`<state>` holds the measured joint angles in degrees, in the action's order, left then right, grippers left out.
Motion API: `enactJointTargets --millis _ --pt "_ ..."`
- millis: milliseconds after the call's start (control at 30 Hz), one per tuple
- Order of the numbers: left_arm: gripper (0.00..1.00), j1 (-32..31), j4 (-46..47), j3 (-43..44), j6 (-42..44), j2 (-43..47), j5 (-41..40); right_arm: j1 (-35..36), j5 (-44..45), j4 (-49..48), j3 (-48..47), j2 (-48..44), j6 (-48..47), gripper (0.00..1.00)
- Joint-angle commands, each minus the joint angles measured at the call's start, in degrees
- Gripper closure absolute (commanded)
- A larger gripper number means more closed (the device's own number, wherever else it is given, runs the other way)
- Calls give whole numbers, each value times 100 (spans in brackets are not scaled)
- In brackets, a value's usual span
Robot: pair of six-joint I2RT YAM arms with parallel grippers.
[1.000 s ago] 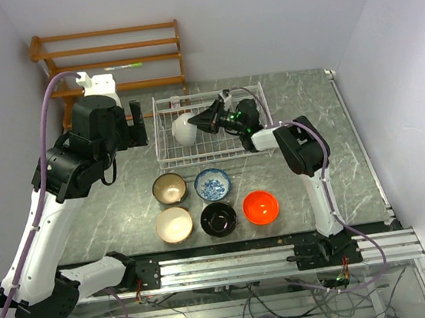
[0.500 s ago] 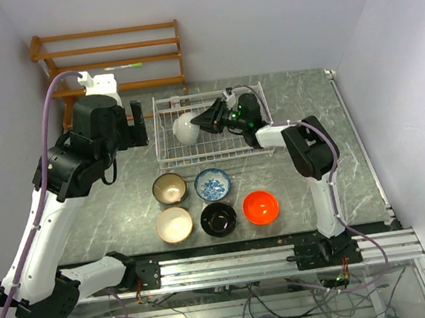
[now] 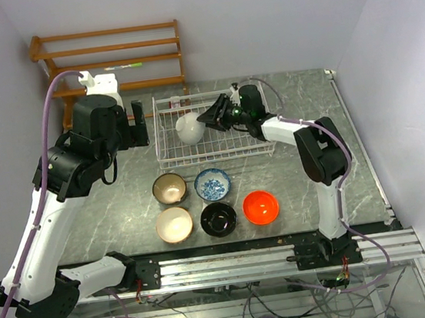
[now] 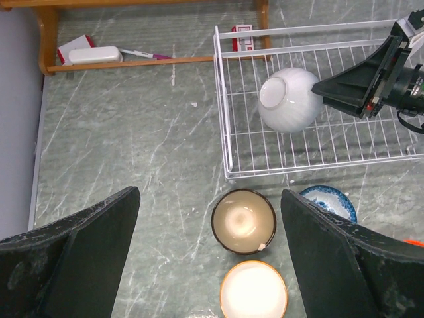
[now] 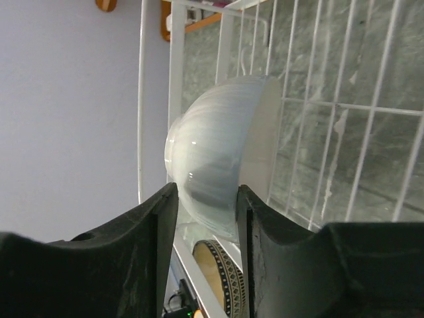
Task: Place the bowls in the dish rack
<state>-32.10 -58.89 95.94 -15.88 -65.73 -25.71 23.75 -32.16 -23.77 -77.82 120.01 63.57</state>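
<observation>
Top external view says it's early days: only the white bowl is inside the dish rack, in its left half and tipped on its side. The right gripper is opening its jaws around it, so even that one is only just being let go, and there's no telling if it actually rests on the wires. The other five sit on the worktop just in front of the rack: brown bowl and blue-and-white bowl nearest it, then cream bowl, black bowl and orange-red bowl a row further out. So roughly one nearly done, five to go. The left gripper hangs off the rack's left side, jaws wide apart, nothing in them. Compared with a second ago, the white bowl has crept a bit toward the rack's far side, the right wrist has shifted a bit to the right, and the left arm and loose bowls haven't budged.
</observation>
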Motion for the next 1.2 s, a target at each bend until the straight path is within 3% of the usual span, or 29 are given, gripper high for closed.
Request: enactJointTargets --millis 0,833,1033,1167 --pt "1 -33 205 -21 12 70 126 -89 377 854 -293 -327 -548 59" --pt "1 -31 345 -84 -157 130 176 -96 905 2851 -1019 -601 -1606 56" --pt "1 -33 353 -16 -153 97 159 -5 1356 3901 -1754 -688 -2328 56" --pt "1 -33 392 -9 -135 93 121 250 1094 4572 -2552 -389 -2957 54"
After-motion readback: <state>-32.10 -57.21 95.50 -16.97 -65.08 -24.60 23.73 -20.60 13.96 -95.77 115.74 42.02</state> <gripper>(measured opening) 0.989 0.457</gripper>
